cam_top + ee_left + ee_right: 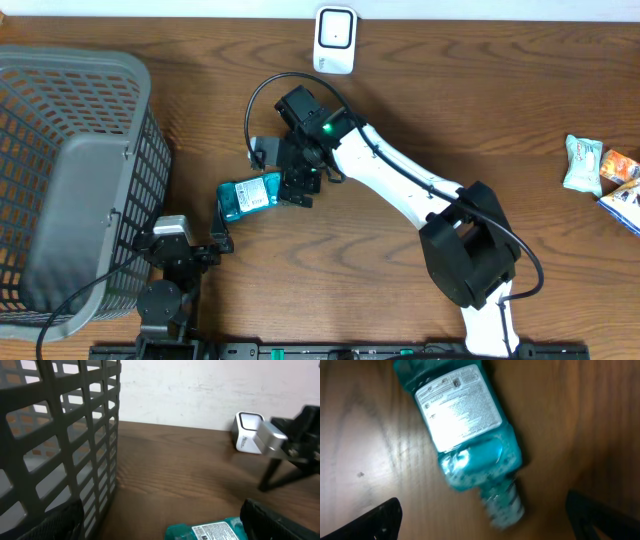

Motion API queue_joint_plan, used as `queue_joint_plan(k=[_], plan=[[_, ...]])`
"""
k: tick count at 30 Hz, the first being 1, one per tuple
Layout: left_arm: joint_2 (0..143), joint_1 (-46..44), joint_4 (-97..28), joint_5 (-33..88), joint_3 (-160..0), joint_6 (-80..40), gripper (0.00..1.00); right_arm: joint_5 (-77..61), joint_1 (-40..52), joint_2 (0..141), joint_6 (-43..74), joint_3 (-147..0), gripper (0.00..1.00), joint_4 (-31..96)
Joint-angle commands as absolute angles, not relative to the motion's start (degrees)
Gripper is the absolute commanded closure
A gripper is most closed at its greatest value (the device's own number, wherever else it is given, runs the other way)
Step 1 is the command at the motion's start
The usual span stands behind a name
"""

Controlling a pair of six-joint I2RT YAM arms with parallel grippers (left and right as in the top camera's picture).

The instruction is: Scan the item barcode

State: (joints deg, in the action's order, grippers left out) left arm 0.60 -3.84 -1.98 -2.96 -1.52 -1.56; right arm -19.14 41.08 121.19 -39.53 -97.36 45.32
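Teal bottle (462, 420) lies loose on the table, with no claw gripping it.
The right gripper (492, 519) hangs wide open and empty directly above the bottle. The cap end sits between its fingers and the label faces up. The left gripper (222, 222) is also open and empty, just beside the bottle's base. The scanner (334, 40) stands well apart beyond the right claw (nothing is presented to it), so the pickup and the scan seem to remain.
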Motion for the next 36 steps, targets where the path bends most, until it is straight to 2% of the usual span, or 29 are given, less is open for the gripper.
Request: queue_joint_plan(k=[1,11,21,22,27,29,30,33,36], plan=[[0.30,-3.55,-3.81,-3.92,-0.23,-2.02,0.00,-19.84,40.88,121.64,-43.24,-97.84,0.01,41.89],[0.30,-3.55,-3.81,-3.90,-0.23,-2.02,0.00,-20.16,41.80,128.88,-43.35,-97.86,0.01,33.74],[0.30,-3.55,-3.81,-3.90,-0.23,-2.02,0.00,-23.46,42.22,130.91,-43.38,-97.93,0.01,37.76],[0.30,-3.55,-3.81,-3.92,-0.23,-2.02,0.00,-23.20,42.19,131.02,-43.42,-97.91,0.07,39.22],[0.30,-3.55,-3.81,-3.90,-0.23,-2.02,0.00,-18.33,42.19,131.28,-43.38,-97.91,0.24,41.32],[0.30,-3.55,-3.81,-3.90,-0.23,-2.02,0.00,-15.62,42.19,131.28,-43.33,-97.91,0.27,42.33],[0.30,-3.55,-3.81,-3.92,-0.23,-2.02,0.00,-13.32,42.13,131.28,-43.31,-97.93,0.32,43.77],[0.30,-3.55,-3.81,-3.92,-0.23,-2.04,0.00,-9.61,41.80,131.28,-43.31,-97.93,0.40,46.39],[0.30,-3.55,-3.81,-3.92,-0.23,-2.02,0.00,4.49,40.42,131.28,-42.68,-97.91,0.42,52.34]])
